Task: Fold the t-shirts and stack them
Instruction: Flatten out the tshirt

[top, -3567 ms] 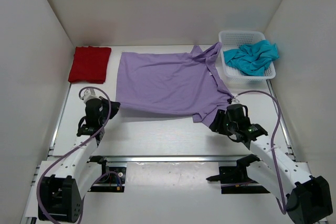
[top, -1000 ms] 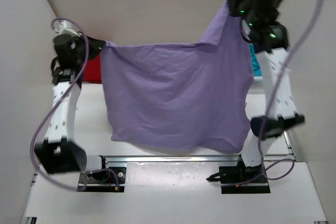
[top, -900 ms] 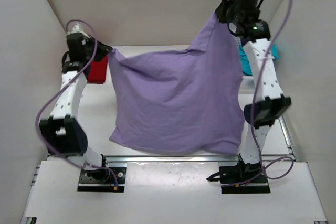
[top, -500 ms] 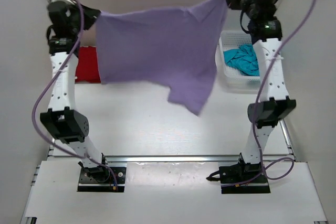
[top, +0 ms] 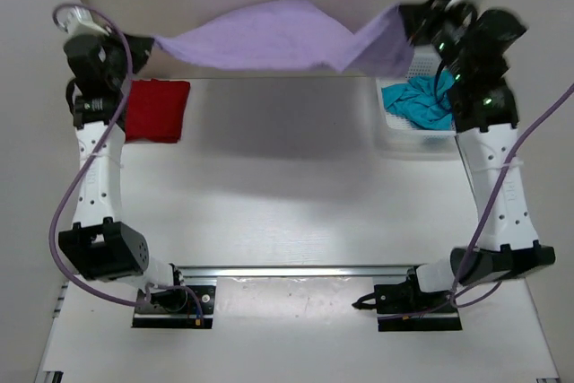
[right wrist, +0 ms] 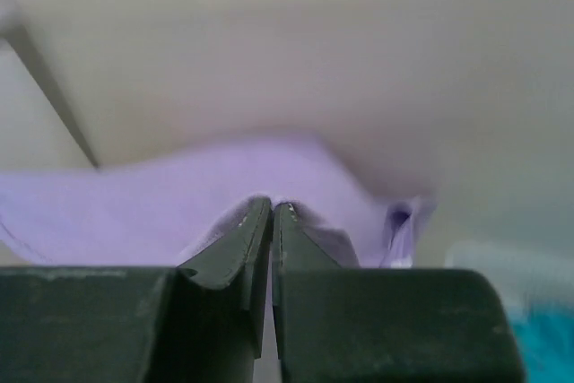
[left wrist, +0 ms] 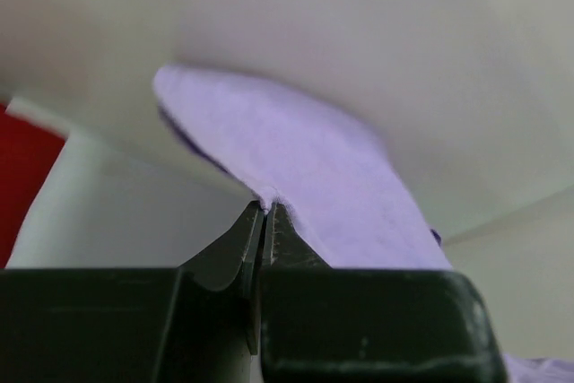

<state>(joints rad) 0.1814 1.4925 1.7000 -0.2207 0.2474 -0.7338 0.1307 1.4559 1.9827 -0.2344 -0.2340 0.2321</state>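
Observation:
The lavender t-shirt (top: pixel 269 38) hangs stretched in the air high above the far side of the table, held by both arms. My left gripper (top: pixel 148 42) is shut on its left corner (left wrist: pixel 265 195), and my right gripper (top: pixel 408 22) is shut on its right corner (right wrist: pixel 273 204). Between the two grips the cloth sags a little. On the table's far left lies the folded red t-shirt (top: pixel 157 109). A crumpled teal t-shirt (top: pixel 417 100) sits in the white mesh basket (top: pixel 392 141) at the far right.
White walls enclose the table on three sides. Both arms reach up tall from their bases at the near edge, with purple cables looping beside them. The basket stands right under my right arm.
Both grippers swung the lavender shirt up off the table and flung it out toward the back wall. It hung down in a sheet before and now lies nearly level in the air.

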